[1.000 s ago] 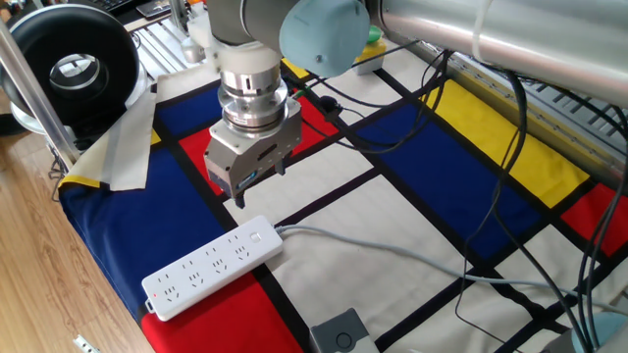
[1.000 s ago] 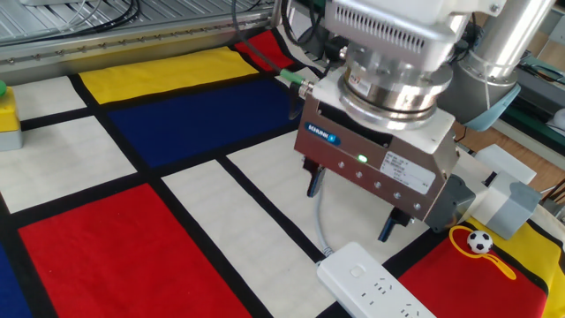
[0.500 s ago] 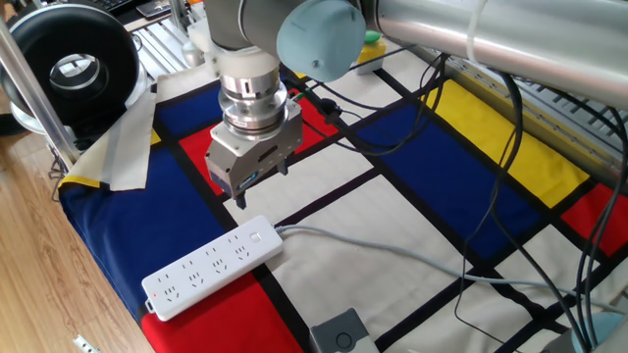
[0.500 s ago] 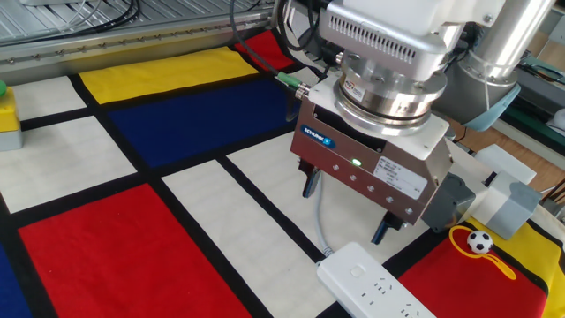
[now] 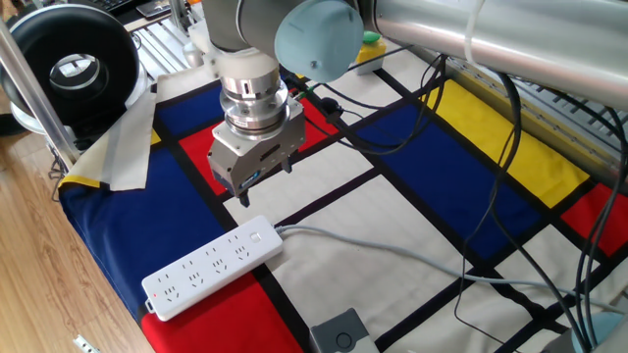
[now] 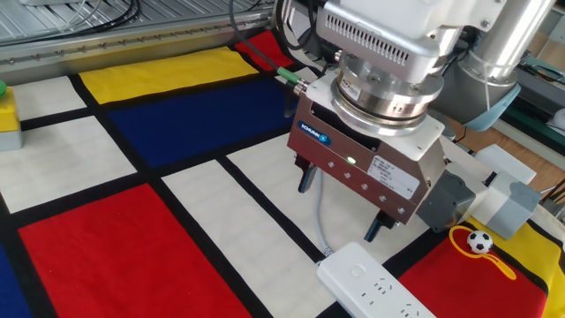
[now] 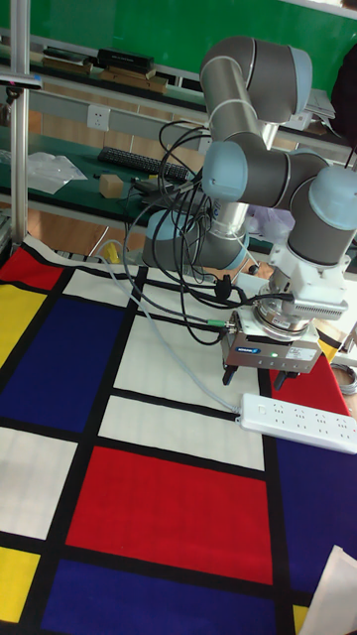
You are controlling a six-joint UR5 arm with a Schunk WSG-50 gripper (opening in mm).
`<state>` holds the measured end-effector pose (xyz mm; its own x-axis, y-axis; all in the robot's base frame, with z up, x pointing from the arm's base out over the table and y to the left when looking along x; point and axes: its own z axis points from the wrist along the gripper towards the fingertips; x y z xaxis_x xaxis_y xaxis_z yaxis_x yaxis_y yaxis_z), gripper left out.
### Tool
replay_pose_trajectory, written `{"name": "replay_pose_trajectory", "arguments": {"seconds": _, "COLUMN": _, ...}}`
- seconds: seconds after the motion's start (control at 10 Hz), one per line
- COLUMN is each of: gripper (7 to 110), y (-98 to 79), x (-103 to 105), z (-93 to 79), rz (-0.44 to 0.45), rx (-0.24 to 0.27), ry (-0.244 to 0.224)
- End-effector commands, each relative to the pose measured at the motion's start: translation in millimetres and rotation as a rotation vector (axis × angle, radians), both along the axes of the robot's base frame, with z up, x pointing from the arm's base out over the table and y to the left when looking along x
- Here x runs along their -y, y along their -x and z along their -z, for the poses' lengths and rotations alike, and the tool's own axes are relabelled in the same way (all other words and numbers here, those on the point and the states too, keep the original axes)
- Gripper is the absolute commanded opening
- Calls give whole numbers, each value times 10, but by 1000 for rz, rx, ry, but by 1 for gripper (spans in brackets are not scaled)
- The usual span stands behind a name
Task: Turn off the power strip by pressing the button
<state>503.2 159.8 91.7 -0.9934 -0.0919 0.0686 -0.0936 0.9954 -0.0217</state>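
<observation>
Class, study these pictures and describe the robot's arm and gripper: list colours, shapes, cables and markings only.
The arm is built of silver-grey tubes with pale blue round joint caps. A ribbed metal wrist ring sits above a boxy silver gripper bearing a small blue label, a lit green light and two dark fingers. Black cables loop around the arm.

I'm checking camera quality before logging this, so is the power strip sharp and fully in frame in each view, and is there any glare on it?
One fixed view: the power strip is whole, evenly lit, sockets crisp. The other fixed view: cropped by the bottom edge, still sharp, no glare. Tall fixed view: small and softer, its right end reaching the frame edge; the gripper hangs just above it.
</observation>
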Motion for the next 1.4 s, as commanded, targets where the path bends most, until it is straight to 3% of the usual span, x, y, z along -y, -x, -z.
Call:
{"name": "replay_pose_trajectory", "arguments": {"seconds": 0.0, "gripper": 88, "y": -3, "x": 111, "z": -15, "rz": -4, "rx": -1, "ry": 41}}
{"name": "replay_pose_trajectory", "arguments": {"seconds": 0.2, "gripper": 88, "y": 1, "x": 252, "z": -30, "rz": -38, "rx": -6, "ry": 96}}
{"name": "replay_pose_trajectory", "arguments": {"seconds": 0.6, "gripper": 88, "y": 1, "x": 0, "z": -10, "rz": -27, "rx": -3, "ry": -5}}
{"name": "replay_pose_trajectory", "arguments": {"seconds": 0.8, "gripper": 88, "y": 1, "x": 31, "z": -11, "rz": -35, "rx": -4, "ry": 7}}
{"name": "replay_pose_trajectory", "arguments": {"seconds": 1.1, "gripper": 88, "y": -15, "x": 105, "z": 431, "rz": 54, "rx": 0, "ry": 34}}
{"name": "replay_pose_trajectory", "arguments": {"seconds": 1.3, "gripper": 88, "y": -26, "x": 95, "z": 460, "rz": 54, "rx": 0, "ry": 31}}
